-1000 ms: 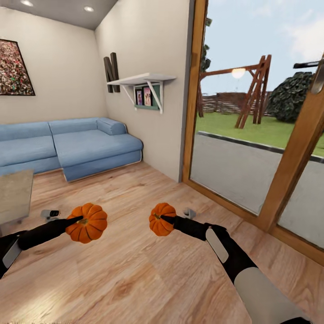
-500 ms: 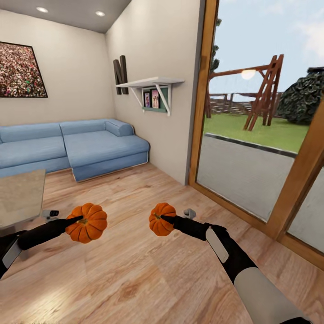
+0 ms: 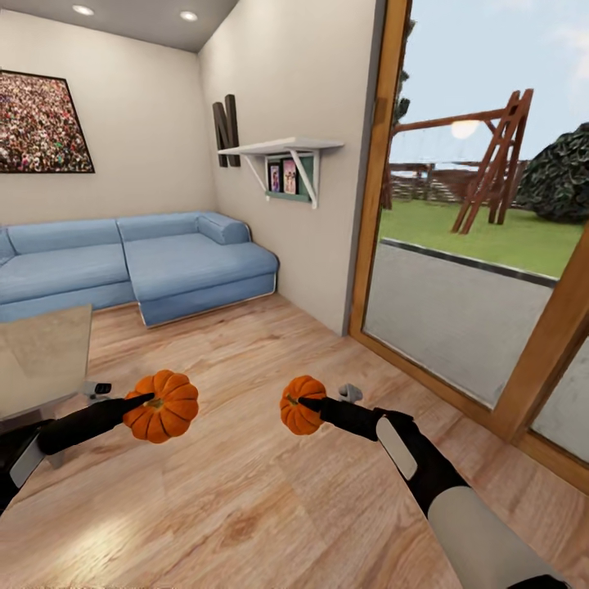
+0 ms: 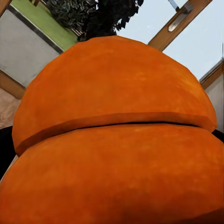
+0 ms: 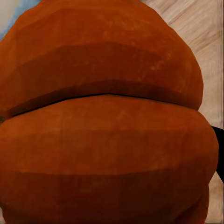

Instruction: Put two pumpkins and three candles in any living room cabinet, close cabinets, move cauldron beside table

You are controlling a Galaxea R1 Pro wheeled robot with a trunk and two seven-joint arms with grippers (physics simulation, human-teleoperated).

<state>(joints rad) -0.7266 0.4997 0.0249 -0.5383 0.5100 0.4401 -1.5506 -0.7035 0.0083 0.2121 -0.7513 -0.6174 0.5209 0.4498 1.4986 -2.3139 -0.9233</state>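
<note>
Two small round orange pumpkins with ribbed, bulging segments hang in the air above the light wood plank floor (image 3: 245,491), one in each gripper. The left gripper (image 3: 146,401), black and tapering, is clamped on the left pumpkin (image 3: 164,406), its fingertip pressed at the dimple where the stem sits; up close from the left wrist that pumpkin (image 4: 112,140) shows a matte, faintly mottled skin with a deep dark crease between two swollen lobes. The right gripper (image 3: 304,402) is likewise closed on the right pumpkin (image 3: 301,404), a little smaller in the head view and darker, its faceted lobes (image 5: 102,126) in shadow at the right wrist. Behind them stand a pale blue upholstered corner sofa (image 3: 139,266), a white bracketed wall shelf (image 3: 282,149) and a tall glazed door in a honey-coloured wood frame (image 3: 372,180).
</note>
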